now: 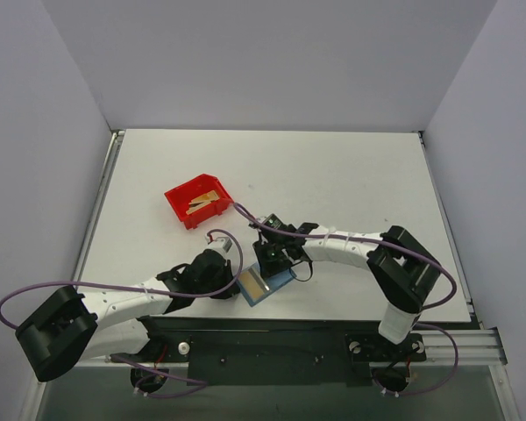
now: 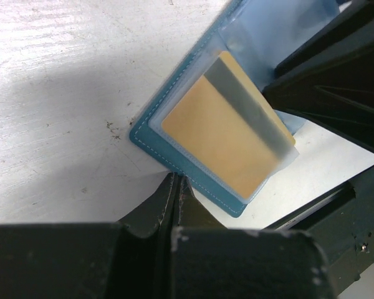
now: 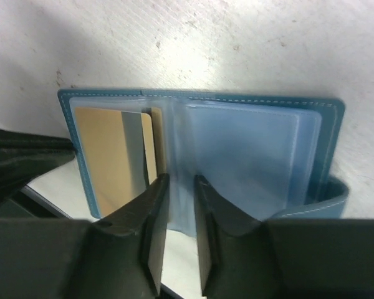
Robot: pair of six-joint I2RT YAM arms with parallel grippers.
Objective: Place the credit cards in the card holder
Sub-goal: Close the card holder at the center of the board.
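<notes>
My top camera looks steeply down from above and behind me over the whole table [image 1: 333, 175]. Both wrist cameras sit close over its near edge — facing the open card holder [image 3: 206, 93] from different sides, the patch all three views share.

One open card holder [image 3: 324, 124] holding one credit card [image 2: 218, 137], one red bin [image 1: 182, 203] with seemingly two more cards [image 1: 203, 203].

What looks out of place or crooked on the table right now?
Nothing spilled or damaged. The holder lies open near the front edge of the table, turned askew to it, one card tucked inside. The other cards lie crossed in the red bin, not stacked.
</notes>
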